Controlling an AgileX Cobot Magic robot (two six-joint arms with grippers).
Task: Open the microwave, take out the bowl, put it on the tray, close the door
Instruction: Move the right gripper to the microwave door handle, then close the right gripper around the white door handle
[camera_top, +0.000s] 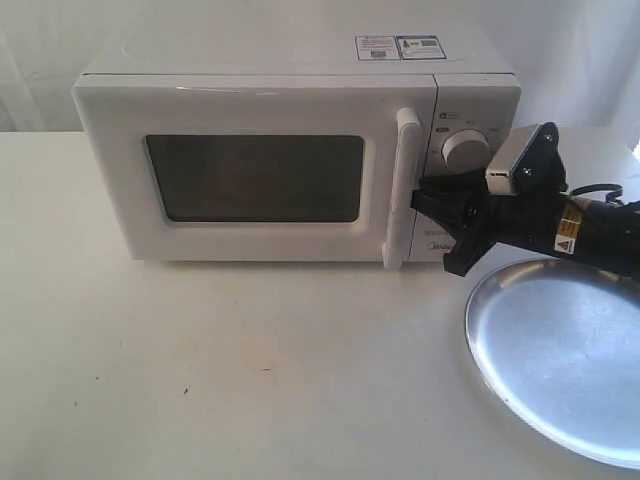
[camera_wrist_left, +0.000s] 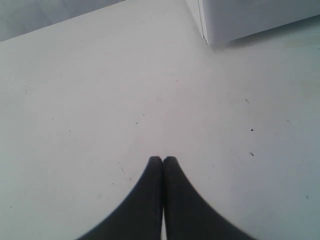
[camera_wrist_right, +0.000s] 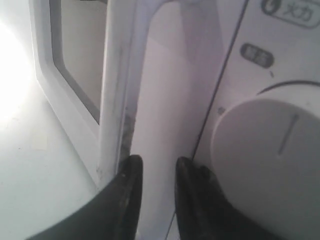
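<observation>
Door (camera_top: 255, 180) shut, facing forward; handle (camera_top: 403, 190) stands vertical beside right gripper (camera_wrist_right: 157, 165).

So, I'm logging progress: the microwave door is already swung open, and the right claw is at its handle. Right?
No, the door is shut, flush with the front of the microwave, as the exterior view shows. The right claw is at its handle, as you said.
</observation>
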